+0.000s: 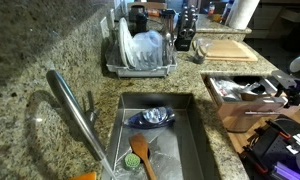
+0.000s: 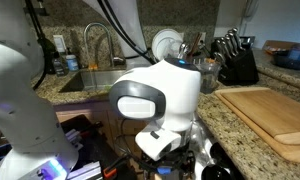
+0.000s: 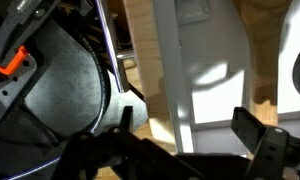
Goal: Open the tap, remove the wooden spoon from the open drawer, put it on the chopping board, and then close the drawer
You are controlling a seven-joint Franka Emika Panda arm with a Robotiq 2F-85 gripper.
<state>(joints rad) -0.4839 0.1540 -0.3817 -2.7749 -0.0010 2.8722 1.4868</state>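
Wrist view: the black two-fingered pincer [image 3: 188, 122] stood released, its fingers [image 3: 123, 116] spread wide with nothing between them, above white and pale-wood panels that were too blurred to identify.

Exterior views, foreground: the white rounded robot arm [image 2: 150, 95] filled the near field in one of them. The long brushed-steel tap [image 1: 75, 110] slanted with its straight tubular spout over the rectangular stainless-steel sink [image 1: 185, 150]. Whether water ran could not be told. In the sink lay a dark blue object [image 1: 152, 117] and, nearer the camera, a darker orange-brown wooden spoon with a broad oval head [image 1: 142, 155].

Middle ground: the shallow pull-out drawer with light wood sides [image 1: 235, 112] stood open at the edge of the speckled granite surface [image 1: 30, 40], beside the sink, with assorted utensils in its whitish interior. The slim pale wooden spoon could not be singled out among them.

Background: a wire dish rack holding white plates [image 1: 140, 55] stood behind the sink. The rectangular light tan wooden chopping board [image 1: 228, 48] lay flat on the surface beyond the drawer. In an exterior view the chopping board [image 2: 275, 115] lay just beside a black knife block [image 2: 235, 62].
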